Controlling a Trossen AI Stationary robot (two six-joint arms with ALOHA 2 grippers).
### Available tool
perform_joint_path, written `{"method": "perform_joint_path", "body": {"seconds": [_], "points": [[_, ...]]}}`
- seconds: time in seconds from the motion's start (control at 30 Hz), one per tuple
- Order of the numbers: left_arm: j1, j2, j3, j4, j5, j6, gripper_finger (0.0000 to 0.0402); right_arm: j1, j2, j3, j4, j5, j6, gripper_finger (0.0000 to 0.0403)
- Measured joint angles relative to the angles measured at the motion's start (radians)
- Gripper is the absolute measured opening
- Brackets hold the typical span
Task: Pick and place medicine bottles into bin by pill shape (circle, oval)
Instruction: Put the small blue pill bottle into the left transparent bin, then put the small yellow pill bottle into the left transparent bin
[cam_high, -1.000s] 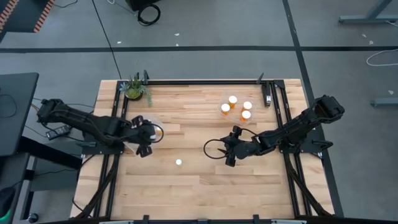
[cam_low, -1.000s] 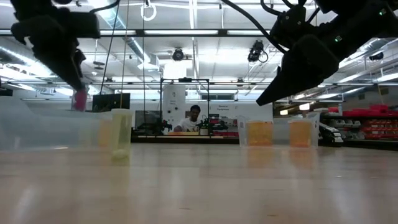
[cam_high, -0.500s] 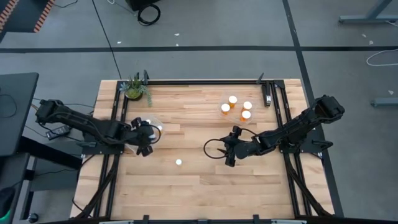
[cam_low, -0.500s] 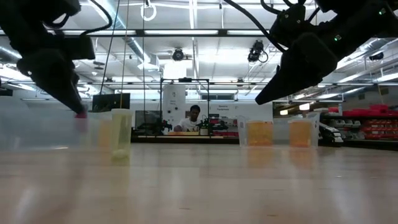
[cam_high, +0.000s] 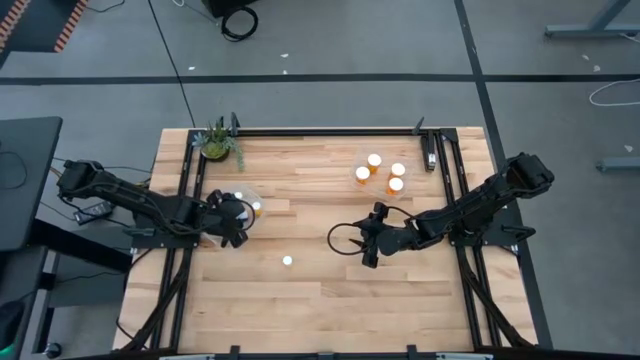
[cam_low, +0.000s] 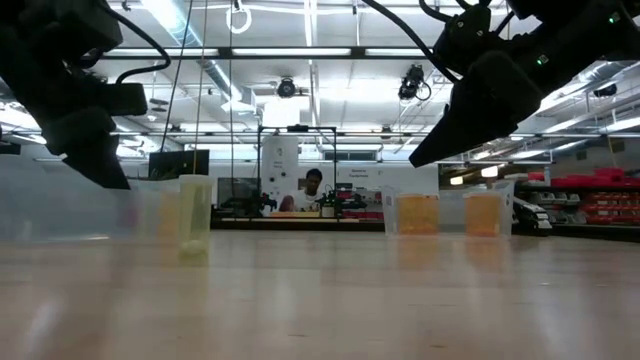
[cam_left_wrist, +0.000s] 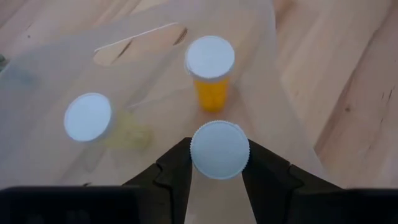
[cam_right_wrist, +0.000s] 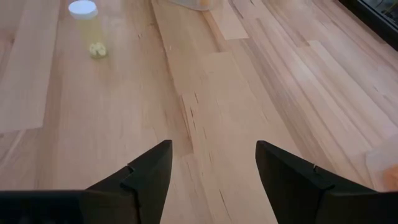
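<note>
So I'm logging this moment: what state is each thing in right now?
Left end effector: shut on a white-capped bottle, over the clear bin.
Bin: holds two upright capped bottles, orange and yellowish.
Right end effector: open, empty.
Lone bottle: upright, mid-table.
Four orange bottles: upright, capped.

Wooden table (cam_high: 300, 300), light planks, black frame along its edges. Potted plant (cam_high: 217, 143) at the table's 11 o'clock corner; dark bar-shaped object (cam_high: 429, 154) by the 1 o'clock corner, lying along the frame, identity not resolvable. Off the table, coiled black cable (cam_high: 239, 21) on the grey floor at 12 o'clock; low view shows a person (cam_low: 312, 192) seated far back in the room.
</note>
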Motion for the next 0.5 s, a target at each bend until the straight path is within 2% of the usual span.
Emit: {"method": "perform_joint_path", "body": {"seconds": [0.1,0.5], "points": [[0.000,0.000,0.000,0.002,0.000,-0.013,0.0144,0.000,0.000,0.000,0.000,0.000,0.000,0.0239],[0.000,0.000,0.027,-0.021,0.006,0.006,0.0217,0.000,0.000,0.000,0.000,0.000,0.000,0.0239]]}}
